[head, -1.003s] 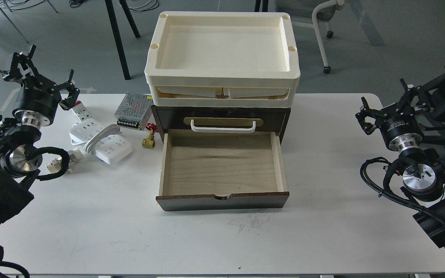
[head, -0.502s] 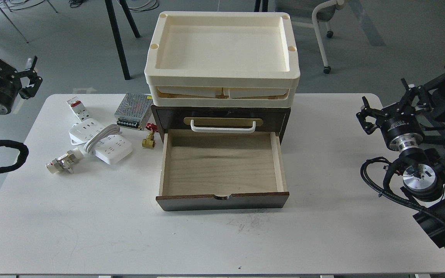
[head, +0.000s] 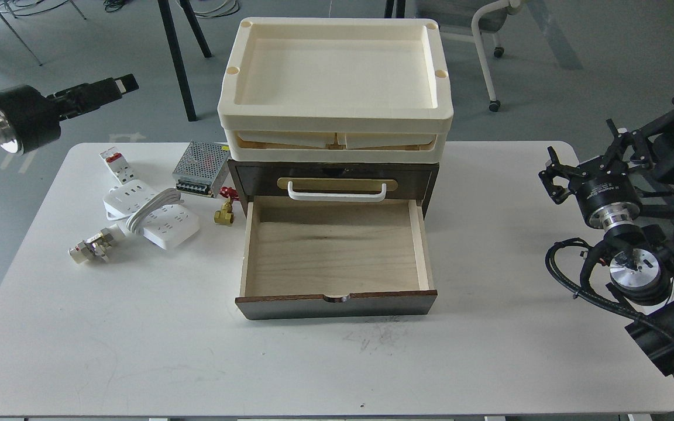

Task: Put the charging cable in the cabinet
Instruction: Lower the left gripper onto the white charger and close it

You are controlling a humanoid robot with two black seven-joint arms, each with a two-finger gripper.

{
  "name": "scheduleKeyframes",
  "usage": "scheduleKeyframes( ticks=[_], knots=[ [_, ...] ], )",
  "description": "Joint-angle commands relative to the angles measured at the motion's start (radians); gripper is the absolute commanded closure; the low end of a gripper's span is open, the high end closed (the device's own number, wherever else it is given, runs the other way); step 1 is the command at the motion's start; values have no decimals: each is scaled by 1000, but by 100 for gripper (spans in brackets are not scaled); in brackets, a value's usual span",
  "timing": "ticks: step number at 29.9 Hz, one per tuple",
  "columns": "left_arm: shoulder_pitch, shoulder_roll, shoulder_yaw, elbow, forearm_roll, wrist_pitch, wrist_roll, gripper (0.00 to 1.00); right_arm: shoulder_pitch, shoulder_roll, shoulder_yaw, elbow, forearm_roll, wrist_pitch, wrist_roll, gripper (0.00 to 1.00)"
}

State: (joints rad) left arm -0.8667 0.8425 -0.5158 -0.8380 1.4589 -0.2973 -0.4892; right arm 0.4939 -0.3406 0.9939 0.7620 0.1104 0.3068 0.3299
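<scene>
The charging cable (head: 152, 215), a flat white power strip with its cord coiled around the middle, lies on the table left of the cabinet. The cabinet (head: 337, 174) is a dark brown chest at the table's middle, and its light wood drawer (head: 336, 251) is pulled out and empty. My left gripper (head: 119, 85) is up at the far left, behind the table's back edge, pointing right, seen side-on and dark. It is well away from the cable. My right gripper (head: 585, 162) hovers at the table's right edge, fingers spread, empty.
Stacked cream plastic trays (head: 337, 126) sit on top of the cabinet. A white breaker with a red switch (head: 116, 163), a perforated metal power-supply box (head: 201, 167), a brass valve (head: 224, 214) and a metal fitting (head: 91, 249) lie around the cable.
My left arm has lifted away from the cable's area, swung out to the far left and turned so its gripper points right. The right arm and the objects have not moved.
</scene>
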Motion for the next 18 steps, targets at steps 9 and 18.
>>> scheduleKeyframes(
  ticks=[9,18],
  knots=[
    [31,-77,336,65,290,369,0,8,-1,0,-1,2,0,0,0,0],
    [31,-295,539,442,299,546,0,18,-1,0,-3,2,0,0,1,0]
  ],
)
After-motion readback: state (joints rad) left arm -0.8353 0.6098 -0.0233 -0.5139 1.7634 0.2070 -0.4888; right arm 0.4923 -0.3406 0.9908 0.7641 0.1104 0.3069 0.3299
